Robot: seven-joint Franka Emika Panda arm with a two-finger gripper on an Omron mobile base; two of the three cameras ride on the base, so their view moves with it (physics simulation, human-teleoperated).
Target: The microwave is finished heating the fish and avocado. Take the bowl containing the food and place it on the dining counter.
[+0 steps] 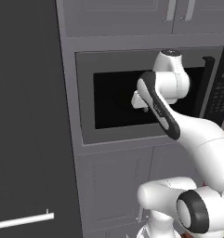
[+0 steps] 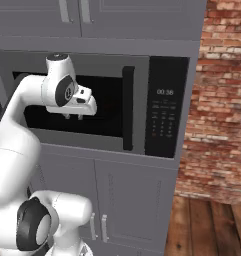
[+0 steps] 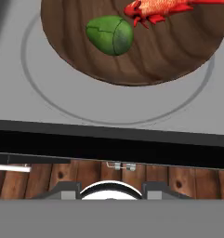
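Hand view, looking down into the microwave (image 3: 108, 116): the bowl (image 3: 146, 56) of dark brown wood sits on the pale grey floor inside the ring of the round turntable (image 3: 48, 100), running off the frame at 12 o'clock. In it the avocado (image 3: 109, 35), a green cracked lump, lies at about 11 o'clock, and the fish (image 3: 155, 11), red-orange with ragged fins, lies just beside it toward 1 o'clock; whether the two touch I cannot tell. Below the bowl a dark sill crosses the frame, and beneath that a strip of wooden floor (image 3: 187, 181) with a small pale latch at 6 o'clock. The two base views show none of the food: from there the microwave's dark glass front reads as a black rectangle and the arm stands in the way of it. In the left base view the gripper (image 1: 140, 103) hangs before the dark glass near centre, fingers half hidden by the forearm. In the right base view the gripper (image 2: 73, 116) shows two short pale grey fingertips pointing down, a modest gap between them, nothing gripped. That view also gives the black vertical handle (image 2: 127, 107) at 3 o'clock of the hand, the keypad panel (image 2: 164, 107) with a lit clock beyond it, grey cabinet doors (image 2: 127, 205) below, and a brick wall (image 2: 219, 100) at far right.
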